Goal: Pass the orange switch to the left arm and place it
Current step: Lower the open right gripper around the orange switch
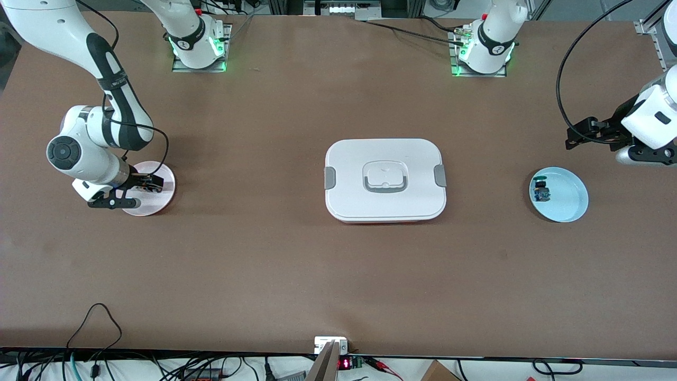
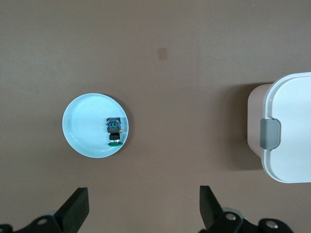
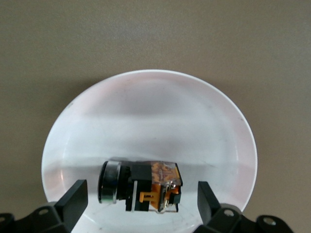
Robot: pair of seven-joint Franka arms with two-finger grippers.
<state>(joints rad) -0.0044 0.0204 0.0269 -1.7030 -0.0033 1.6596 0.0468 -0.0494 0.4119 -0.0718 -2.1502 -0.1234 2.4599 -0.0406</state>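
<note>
Orange switch point(image 3: 141, 187) lies on its side in the pink-white plate point(image 1: 158, 177) at the right arm's end of the worktop point(image 1: 264, 264). Right wrist view shows the round cap end pointing sideways and the black-and-orange body beside it, resting on the plate floor near the middle.

Right pincer point(image 1: 151, 185) is low over that plate, fingers point(image 3: 73, 199) spread apart, one on each side of the switch. Neither finger touches the switch in the right wrist view; gaps show at both ends.

Box point(image 1: 385, 180) sits mid-worktop, lid on, grey clips on both short sides, handle recessed on top. Well apart from both plates.

Blue plate point(image 1: 568, 198) sits at the left arm's end of the worktop. It carries the green-capped switch point(image 2: 114, 131) with the blue body, lying close to the plate rim on the side toward the box.

Left pincer point(image 2: 143, 211) hangs in the air over bare worktop near the blue plate, toward the arm bases from it. Fingers point(image 2: 209, 206) are wide apart, nothing between them. Left wrist view looks straight down at the blue plate, with one end of the box at the frame edge.
</note>
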